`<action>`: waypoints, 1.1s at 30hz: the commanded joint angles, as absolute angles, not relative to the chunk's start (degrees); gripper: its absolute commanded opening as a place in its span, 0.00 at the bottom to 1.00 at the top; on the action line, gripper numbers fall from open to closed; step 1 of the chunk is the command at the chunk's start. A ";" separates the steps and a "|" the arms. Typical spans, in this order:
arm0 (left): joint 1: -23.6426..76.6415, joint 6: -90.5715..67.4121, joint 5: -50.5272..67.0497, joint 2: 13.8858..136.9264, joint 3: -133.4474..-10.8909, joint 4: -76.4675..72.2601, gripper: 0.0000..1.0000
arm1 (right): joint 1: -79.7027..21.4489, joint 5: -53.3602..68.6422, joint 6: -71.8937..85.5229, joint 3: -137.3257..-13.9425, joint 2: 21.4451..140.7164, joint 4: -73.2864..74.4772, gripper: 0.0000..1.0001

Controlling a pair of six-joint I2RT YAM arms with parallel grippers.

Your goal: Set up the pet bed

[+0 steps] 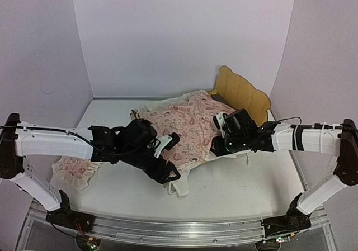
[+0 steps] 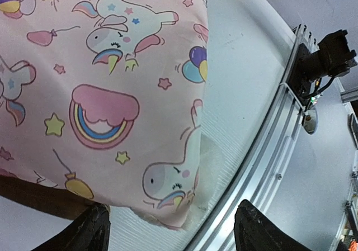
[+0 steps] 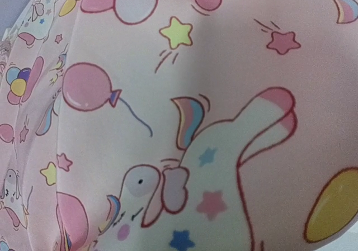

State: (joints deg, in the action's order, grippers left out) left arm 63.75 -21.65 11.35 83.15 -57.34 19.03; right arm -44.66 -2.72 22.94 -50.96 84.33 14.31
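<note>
The white table spreads beneath both grippers, its metal edge rail running past the left gripper's fingertips in the left wrist view. The pink unicorn-and-rainbow blanket lies draped between the two grippers, from the left gripper at its near edge to the right gripper at its far right side. Under it sits the pet bed – a light plywood frame, mostly covered, whose wavy headboard stands uncovered just behind the right gripper and well away from the left one. The small pink ruffled pillow rests on the table to the left of the left gripper, under that arm and apart from the bed. The left jaws stand wide apart with nothing clamped; a corner of the blanket hangs just ahead of them, over bare table. The right gripper sits close against the blanket – its wrist camera shows only printed cloth, no fingers, so whether those partly open jaws are pinching fabric cannot be told.
</note>
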 commanded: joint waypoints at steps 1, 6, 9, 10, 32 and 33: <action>63.81 -18.30 7.05 86.40 -62.55 16.92 0.73 | -44.47 -1.17 22.57 -52.73 82.31 11.52 0.33; 63.79 -15.68 2.59 87.52 -64.52 17.20 0.37 | -44.47 -0.44 22.88 -52.82 81.74 11.50 0.32; 63.72 -14.17 -0.27 87.11 -65.47 17.20 0.18 | -44.47 1.98 22.70 -51.88 81.45 11.51 0.31; 63.72 -13.75 -1.52 87.10 -65.74 17.25 0.12 | -44.47 2.36 22.60 -51.52 81.41 11.51 0.31; 60.38 -8.51 -5.01 95.91 -68.95 16.61 0.00 | -44.54 8.57 19.88 -50.78 81.28 11.76 0.33; 60.37 -8.93 -4.66 95.58 -67.96 16.61 0.01 | -44.56 10.02 18.81 -50.45 80.97 11.82 0.35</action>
